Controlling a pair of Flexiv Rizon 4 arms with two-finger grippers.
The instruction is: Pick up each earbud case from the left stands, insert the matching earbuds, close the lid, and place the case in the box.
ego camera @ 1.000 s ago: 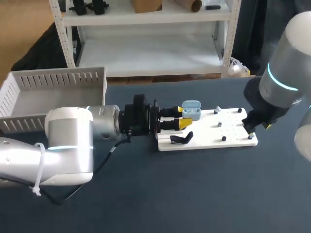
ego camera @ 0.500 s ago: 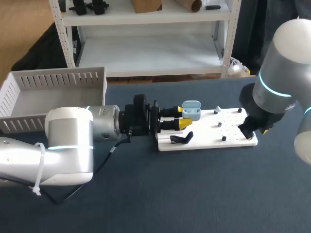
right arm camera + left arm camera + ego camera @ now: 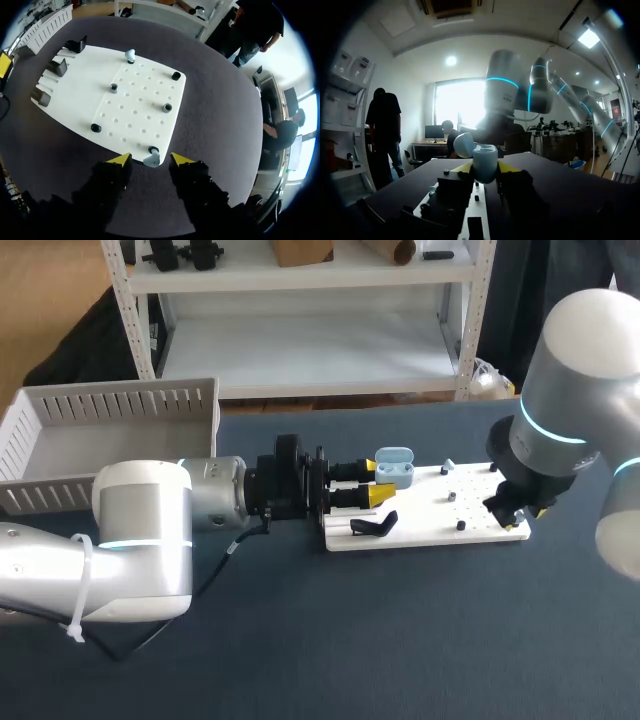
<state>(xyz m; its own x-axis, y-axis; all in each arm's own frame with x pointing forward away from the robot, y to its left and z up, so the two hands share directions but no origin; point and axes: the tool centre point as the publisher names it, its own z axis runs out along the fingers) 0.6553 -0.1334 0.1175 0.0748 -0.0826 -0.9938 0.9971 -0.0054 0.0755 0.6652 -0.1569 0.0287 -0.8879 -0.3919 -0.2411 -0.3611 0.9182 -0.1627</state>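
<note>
The left claw (image 3: 485,167) gripped the open blue case (image 3: 484,159) at the board's (image 3: 425,520) 10 o'clock corner. The right claw (image 3: 150,159), open, straddled an earbud (image 3: 151,161) at 4 o'clock.

Open claw (image 3: 150,159) straddling earbud (image 3: 151,161), board (image 3: 135,100) corner.

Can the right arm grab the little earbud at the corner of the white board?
Probably yes. The right end effector is open, the earbud shows between its two yellow tips, and nothing else seems to be in the way.
</note>
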